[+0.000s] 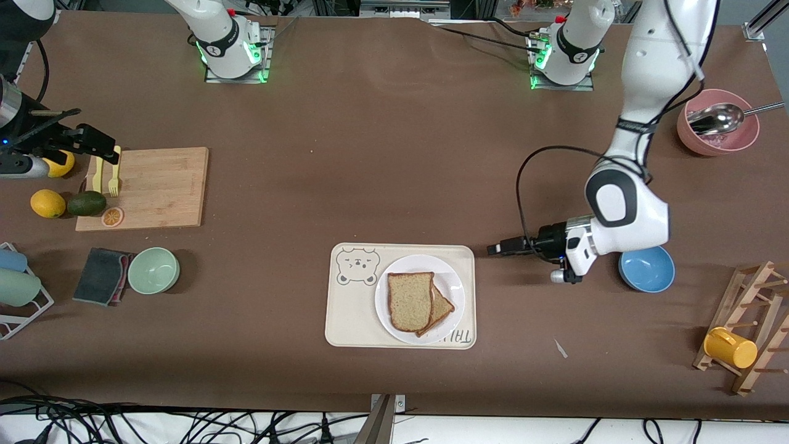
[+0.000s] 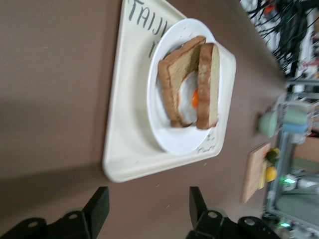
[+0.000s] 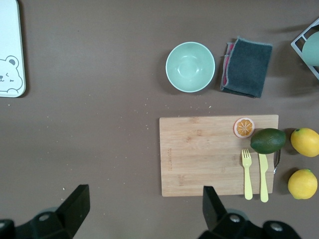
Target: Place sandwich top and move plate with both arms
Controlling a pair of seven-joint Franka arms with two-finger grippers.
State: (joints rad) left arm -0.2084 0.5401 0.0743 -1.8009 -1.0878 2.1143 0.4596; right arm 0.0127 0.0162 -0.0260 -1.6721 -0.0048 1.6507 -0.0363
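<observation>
The round white plate (image 1: 447, 274) sits on the cream bear-print tray (image 1: 345, 320) near the table's front edge. The sandwich top (image 1: 410, 300), a plain brown slice, lies askew on the egg slice (image 1: 444, 308) on the plate. In the left wrist view the top slice (image 2: 208, 84) leans over the fried egg (image 2: 187, 99) on the plate (image 2: 169, 137). My left gripper (image 1: 498, 248) is open and empty, low over the table beside the tray's edge toward the left arm's end; it also shows in the left wrist view (image 2: 148, 195). My right gripper (image 1: 98, 143) is open and empty, up over the cutting board's end (image 3: 145, 193).
A wooden cutting board (image 1: 151, 188) holds a yellow fork and knife (image 1: 106, 176), with an avocado (image 1: 86, 203) and lemons (image 1: 47, 203) beside it. A green bowl (image 1: 153, 270), dark cloth (image 1: 102, 275), blue bowl (image 1: 647, 269), pink bowl with ladle (image 1: 717, 121), and mug rack (image 1: 746, 336) stand around.
</observation>
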